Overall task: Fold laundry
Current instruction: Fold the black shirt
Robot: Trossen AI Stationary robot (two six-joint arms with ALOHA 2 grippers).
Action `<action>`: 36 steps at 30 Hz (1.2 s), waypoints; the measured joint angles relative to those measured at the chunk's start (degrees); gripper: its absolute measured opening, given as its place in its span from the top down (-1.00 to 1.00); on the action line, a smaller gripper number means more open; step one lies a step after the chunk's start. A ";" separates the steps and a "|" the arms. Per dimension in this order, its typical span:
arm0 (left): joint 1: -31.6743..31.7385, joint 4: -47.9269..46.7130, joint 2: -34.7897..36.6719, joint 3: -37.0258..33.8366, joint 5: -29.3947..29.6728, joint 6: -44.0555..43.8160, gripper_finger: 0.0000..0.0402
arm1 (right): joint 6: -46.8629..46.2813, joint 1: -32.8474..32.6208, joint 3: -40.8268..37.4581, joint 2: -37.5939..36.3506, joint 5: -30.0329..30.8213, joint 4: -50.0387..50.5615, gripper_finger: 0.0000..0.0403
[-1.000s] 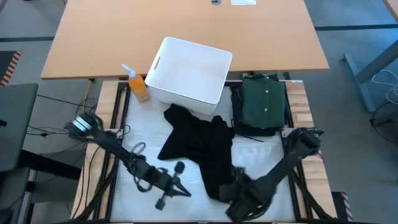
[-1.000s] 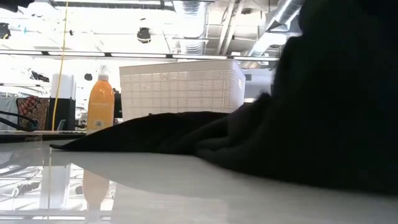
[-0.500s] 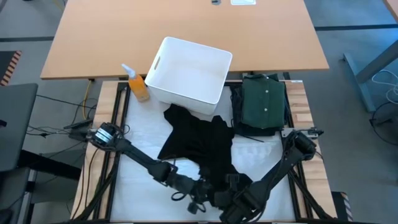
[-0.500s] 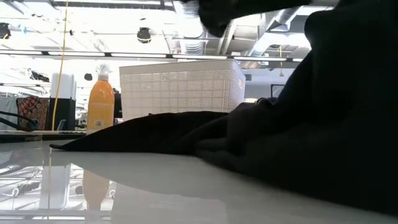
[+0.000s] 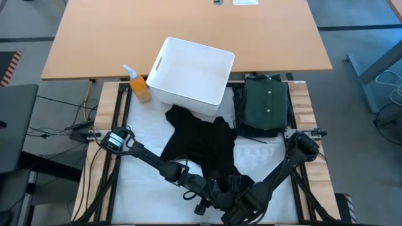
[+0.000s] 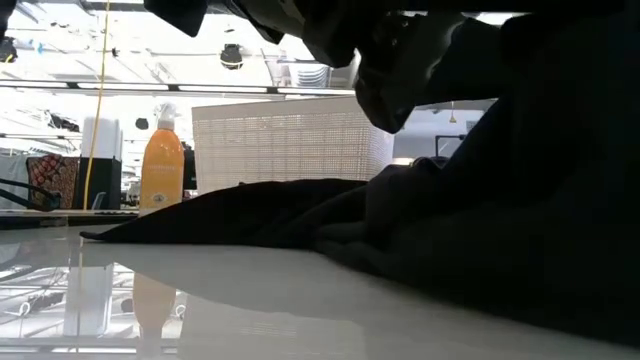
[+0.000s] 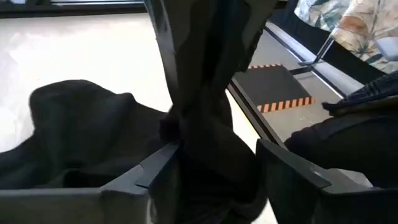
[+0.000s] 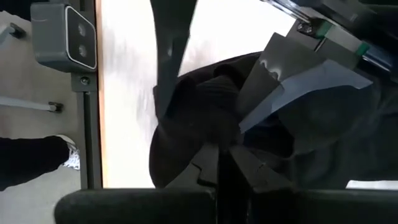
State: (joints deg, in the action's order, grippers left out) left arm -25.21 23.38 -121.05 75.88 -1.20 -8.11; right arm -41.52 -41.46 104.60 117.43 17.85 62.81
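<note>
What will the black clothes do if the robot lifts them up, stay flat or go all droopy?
Probably droopy. The black garment lies rumpled in soft folds on the table, so it would likely sag and hang from the pinched spot. Where the right end effector grips it, the cloth bunches, so it looks limp and probably light.

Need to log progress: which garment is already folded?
The green shirt, a neat rectangle at the table's right edge. The black garment lies crumpled mid-table, with both claws at its near end.
</note>
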 joint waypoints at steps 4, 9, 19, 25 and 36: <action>0.07 -0.77 0.00 0.59 0.78 -0.14 0.36 | 0.20 0.60 0.00 0.00 -0.02 -0.07 0.79; 0.20 -3.40 0.00 1.84 0.90 0.25 0.92 | 4.31 0.75 0.00 -0.32 -0.13 -0.12 0.56; -3.48 -35.77 18.52 3.72 6.78 7.24 0.99 | -2.43 -2.53 -0.02 -7.67 3.08 13.40 0.02; -11.83 -43.37 38.00 3.72 18.56 8.55 0.99 | -7.59 -7.53 -6.27 -10.10 17.63 15.04 -0.06; -23.32 -43.81 54.22 3.69 45.52 8.45 1.00 | 4.70 -1.74 -36.96 -11.28 23.74 -28.88 -0.05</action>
State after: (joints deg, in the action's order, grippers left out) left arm -48.53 -20.43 -66.83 79.57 44.32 0.34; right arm -36.81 -43.20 67.63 106.15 41.59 33.92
